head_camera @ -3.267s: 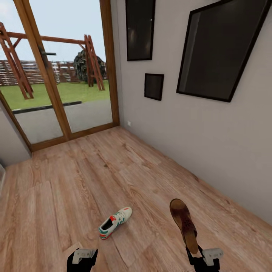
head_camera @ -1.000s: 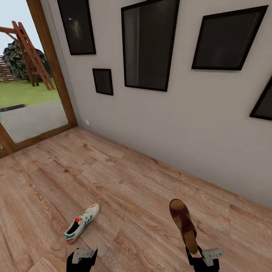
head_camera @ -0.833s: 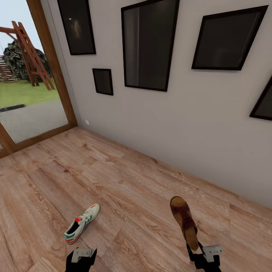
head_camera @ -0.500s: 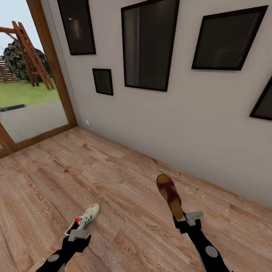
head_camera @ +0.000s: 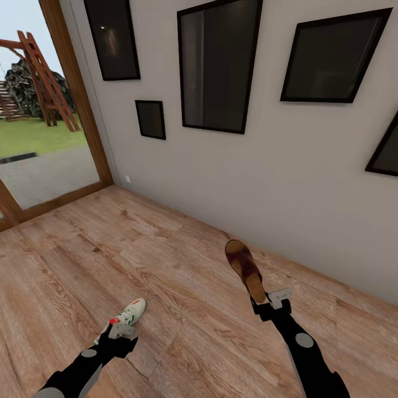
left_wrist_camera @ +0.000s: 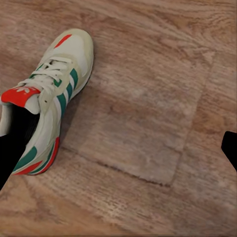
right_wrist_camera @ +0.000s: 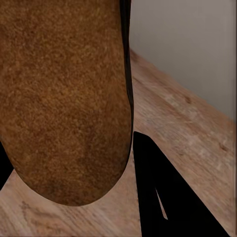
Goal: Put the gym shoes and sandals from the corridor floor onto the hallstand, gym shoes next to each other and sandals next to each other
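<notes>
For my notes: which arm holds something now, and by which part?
The right gripper holds a brown sandal by its heel end. The left gripper, open above the sneaker, holds nothing.

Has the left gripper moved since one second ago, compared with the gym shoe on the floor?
Barely. The left gripper was already at the heel of the gym shoe, which kept its place on the floor.

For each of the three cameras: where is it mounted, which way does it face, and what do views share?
Head view: on the head, facing forward and down at the corridor floor; both arms show.
Left wrist view: near the left end effector, facing down at a gym shoe.
Right wrist view: near the right end effector, facing along the held sandal.
Shared: the head view also shows shoe and sandal.
</notes>
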